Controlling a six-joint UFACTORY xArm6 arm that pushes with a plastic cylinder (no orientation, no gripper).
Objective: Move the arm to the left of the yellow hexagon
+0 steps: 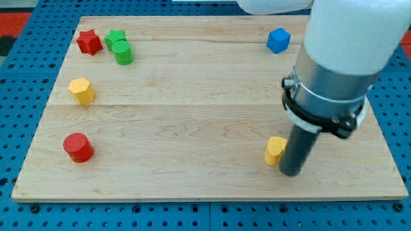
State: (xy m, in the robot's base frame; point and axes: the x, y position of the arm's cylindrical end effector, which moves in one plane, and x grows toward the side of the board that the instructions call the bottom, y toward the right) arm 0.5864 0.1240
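Wooden board [192, 128] lying flat; my tip [291, 173], no claw, touching yellow block [275, 151]; yellow hexagon [81, 90] waiting far left; approaching wide, avoiding red cylinder [78, 147].

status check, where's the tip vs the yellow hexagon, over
My tip low on the view's right, beside a yellow block. Yellow hexagon far at the view's left, untouched. Nothing between; red cylinder sits below it.

I am seeing bright, even light overhead; blocks are casting short soft shadows on the wooden board [192, 128], and the near arm [347, 45] is looking slightly blurred.
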